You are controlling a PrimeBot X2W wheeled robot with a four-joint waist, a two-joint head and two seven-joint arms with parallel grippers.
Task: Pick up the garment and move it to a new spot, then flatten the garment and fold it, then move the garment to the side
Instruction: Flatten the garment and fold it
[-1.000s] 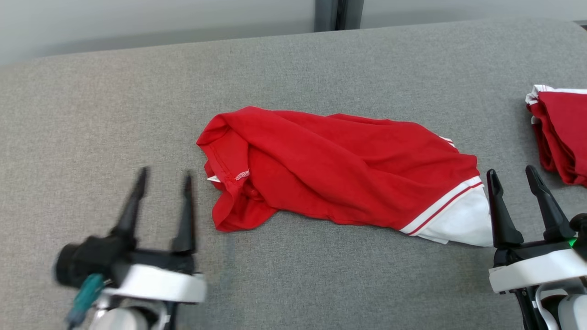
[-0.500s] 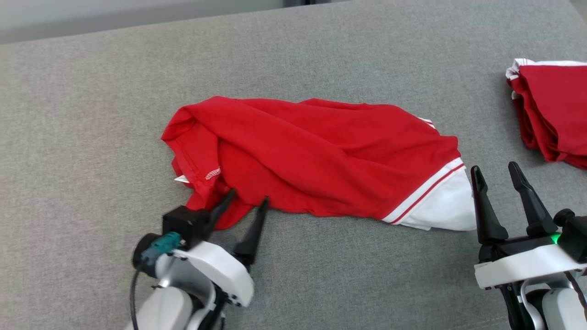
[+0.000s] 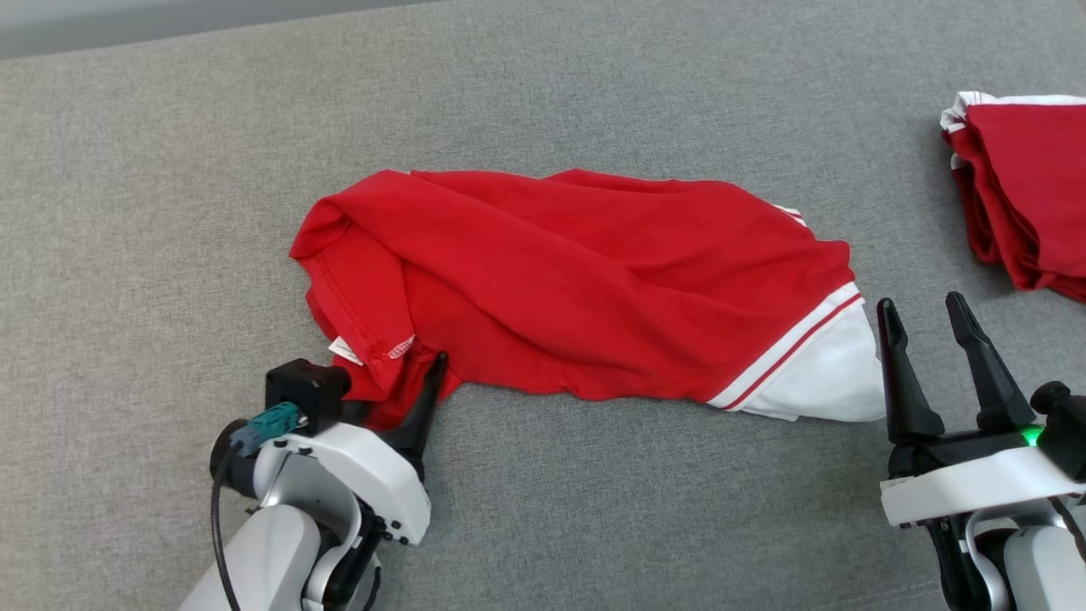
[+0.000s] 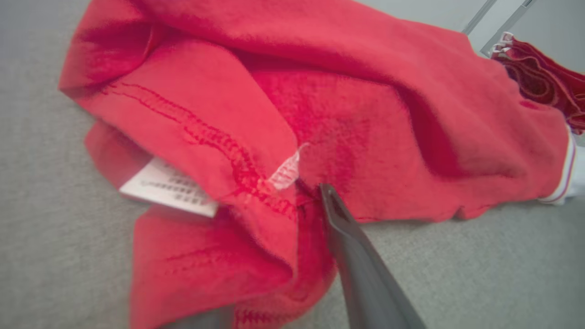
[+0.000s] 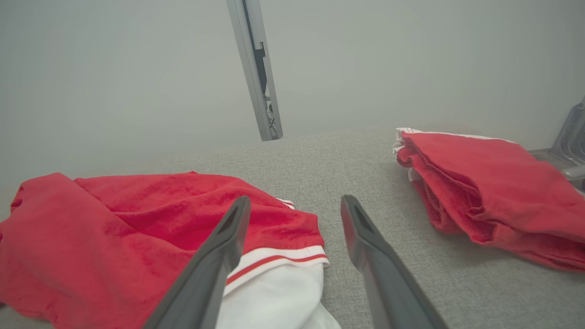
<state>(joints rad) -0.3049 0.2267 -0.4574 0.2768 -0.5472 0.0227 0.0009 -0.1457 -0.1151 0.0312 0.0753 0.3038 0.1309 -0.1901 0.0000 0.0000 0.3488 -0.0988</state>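
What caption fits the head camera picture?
Left gripper at the crumpled red garment; right gripper open beside its white hem.

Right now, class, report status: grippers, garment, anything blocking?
Left gripper open around garment corner. Right gripper open beside hem. Folded pile far right, apart.

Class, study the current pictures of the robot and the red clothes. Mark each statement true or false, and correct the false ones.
1. The red garment lies rumpled on the grey surface. True.
2. The right gripper grips the garment's white end. False: its fingers stand open close beside it, holding nothing.
3. The left gripper is at the garment's end that bears the white label, with red fabric between its fingers. True.
4. The folded red pile lies on the robot's left. False: it lies far to its right.
5. The garment is red all over. False: one end is white, edged with stripes.
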